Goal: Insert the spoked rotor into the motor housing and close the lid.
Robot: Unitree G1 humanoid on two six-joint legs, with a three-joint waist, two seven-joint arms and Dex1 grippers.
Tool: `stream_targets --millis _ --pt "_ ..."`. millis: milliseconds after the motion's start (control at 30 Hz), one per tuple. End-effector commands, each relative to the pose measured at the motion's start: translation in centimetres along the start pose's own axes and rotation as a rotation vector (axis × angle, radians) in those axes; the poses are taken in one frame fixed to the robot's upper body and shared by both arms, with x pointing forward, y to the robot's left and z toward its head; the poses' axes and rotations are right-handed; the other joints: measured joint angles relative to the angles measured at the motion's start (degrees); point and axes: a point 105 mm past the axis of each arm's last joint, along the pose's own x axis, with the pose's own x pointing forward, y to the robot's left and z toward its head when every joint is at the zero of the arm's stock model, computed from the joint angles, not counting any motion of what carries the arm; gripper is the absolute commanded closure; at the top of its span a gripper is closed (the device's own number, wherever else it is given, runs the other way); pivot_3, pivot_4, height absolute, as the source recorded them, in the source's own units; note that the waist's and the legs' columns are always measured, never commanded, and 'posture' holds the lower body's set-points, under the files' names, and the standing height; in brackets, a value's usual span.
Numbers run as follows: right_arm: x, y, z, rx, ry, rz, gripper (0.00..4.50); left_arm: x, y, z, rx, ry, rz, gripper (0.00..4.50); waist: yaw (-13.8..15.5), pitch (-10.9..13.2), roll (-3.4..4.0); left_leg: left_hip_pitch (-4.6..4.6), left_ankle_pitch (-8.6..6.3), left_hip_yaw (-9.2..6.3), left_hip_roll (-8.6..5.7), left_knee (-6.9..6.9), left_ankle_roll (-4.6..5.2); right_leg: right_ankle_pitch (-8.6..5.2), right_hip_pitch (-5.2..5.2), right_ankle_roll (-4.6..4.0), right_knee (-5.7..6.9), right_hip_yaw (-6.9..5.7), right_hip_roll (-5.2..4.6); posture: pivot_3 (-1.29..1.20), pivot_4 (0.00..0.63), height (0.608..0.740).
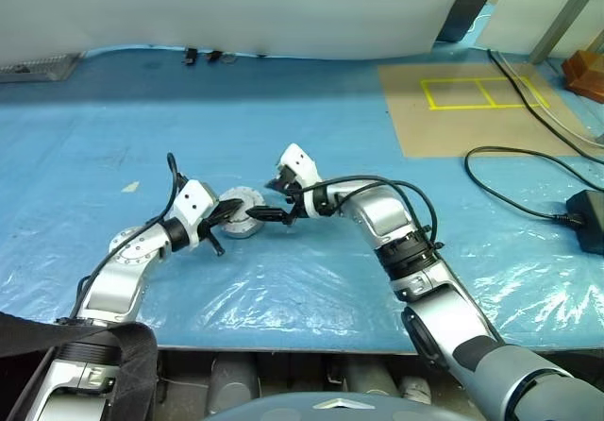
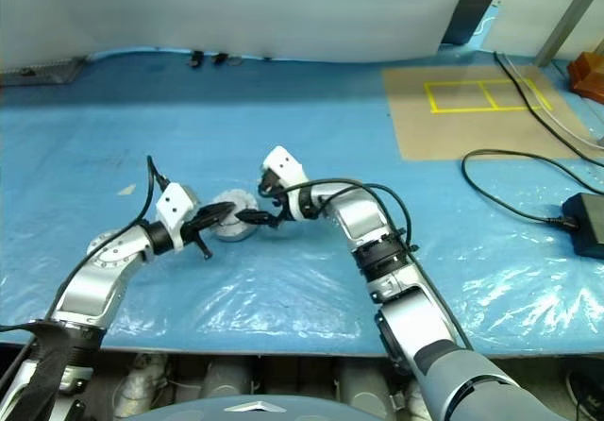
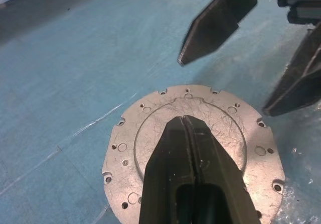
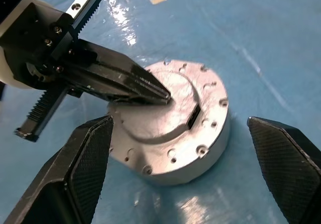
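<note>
Since the lid (image 4: 165,103) lies flat across the top of the motor housing (image 4: 200,156), plain grey side up with its ring of small holes showing, I judge the assembly closed, or very nearly. No copper windings visible anywhere, and I see no spoked rotor loose on the blue plastic sheet over the bench (image 1: 283,91); I take it to be inside, though I cannot confirm that with the lid down.

The housing sits on the sheet between the two arms, well clear of the bench's near edge.

Left pincer (image 1: 229,215): fingers pressed together, holding nothing, tip resting on or just above the lid near its middle. Contact looks likely in the right wrist view, but I cannot swear to it.

Right pincer (image 1: 274,201): fingers spread wide, empty, straddling the air beside and above the housing, not touching it. Both black fingers (image 4: 83,169) stand clear of the metal on either side.

My read on progress: insertion done, lid swung over. What is left, if anything, is checking the seat. From the right wrist view the lid looks level with the rim all round, no gap that I can make out. Left tip seems placed to press it home.
</note>
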Motion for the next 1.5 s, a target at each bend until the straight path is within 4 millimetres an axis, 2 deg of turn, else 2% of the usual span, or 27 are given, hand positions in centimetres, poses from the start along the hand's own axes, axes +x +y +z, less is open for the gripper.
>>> stream_targets --millis 33,233,467,600,733,933,1033,1267,1367,1500 --pt "-0.1 0.6 0.4 0.144 0.006 0.011 0.04 -0.3 -0.8 -1.9 -0.051 0.065 -0.015 4.50 0.08 0.00 0.00 0.00 0.00 0.00 0.00 0.00 0.00 0.00 0.00 0.00 0.00 0.00 0.00 0.00 0.150 0.740" --pt "0.3 0.6 0.1 0.354 0.031 -0.007 0.04 -0.2 -0.8 -1.8 -0.049 0.055 -0.003 4.50 0.08 0.00 0.00 0.01 0.00 0.00 0.00 0.00 -0.01 0.00 0.00 0.00 0.00 0.00 0.00 0.00 0.150 0.740" --pt "1.0 1.7 1.2 0.687 -0.021 0.101 0.04 -0.7 -0.8 -2.3 -0.037 0.075 0.015 4.50 0.04 0.00 0.00 0.01 0.01 0.00 0.00 0.00 -0.03 0.00 -0.01 0.00 -0.01 0.00 0.00 0.00 0.150 0.740" --pt "1.2 1.7 1.4 0.813 -0.026 0.124 0.04 -0.8 -0.5 -2.0 -0.029 0.063 0.034 4.50 0.01 0.00 0.01 0.04 0.01 0.01 0.02 -0.02 -0.04 0.00 -0.01 -0.01 0.03 0.00 0.06 0.00 0.150 0.740" --pt "1.3 1.2 -0.2 0.862 0.033 0.074 0.04 -1.0 -0.1 -1.8 -0.025 0.057 0.052 4.50 0.13 0.00 0.01 0.03 0.02 0.01 0.02 -0.01 -0.05 0.00 -0.01 -0.01 0.02 0.00 0.04 0.00 0.150 0.740" --pt "1.7 2.3 -2.4 0.804 0.151 0.035 0.04 -1.2 -0.1 -1.8 -0.026 0.055 0.060 4.50 0.14 0.00 0.01 0.03 0.02 0.01 0.02 -0.03 -0.05 0.00 -0.03 0.00 0.02 -0.01 0.05 0.00 0.150 0.740" --pt "2.1 1.8 -2.0 0.810 0.115 0.010 0.04 -1.2 -0.1 -1.8 -0.024 0.053 0.061 4.50 0.20 0.00 0.01 0.05 0.02 0.01 0.01 -0.03 -0.05 0.00 -0.02 0.00 0.01 -0.01 0.02 0.00 0.150 0.740" --pt "2.5 1.4 0.4 0.916 -0.020 0.073 0.04 -1.4 0.1 -1.8 -0.024 0.054 0.069 4.50 0.23 0.00 0.02 0.07 0.02 0.01 -0.02 -0.02 -0.05 0.00 0.01 0.01 0.02 -0.01 -0.03 0.00 0.150 0.740" --pt "2.5 1.4 0.4 0.937 -0.024 0.081 0.66 -1.5 0.2 -1.8 -0.025 0.056 0.072 4.50 0.20 0.01 0.02 0.06 0.02 0.02 -0.01 -0.03 -0.05 0.00 0.00 0.00 0.02 -0.01 -0.01 0.00 0.150 0.740" --pt "2.5 1.9 -0.6 0.886 0.049 0.061 2.03 -1.5 0.3 -1.8 -0.024 0.057 0.076 4.50 0.14 0.01 0.02 0.02 0.02 0.02 0.00 -0.03 -0.06 0.00 -0.03 0.00 0.02 -0.02 0.01 0.00 0.150 0.740"
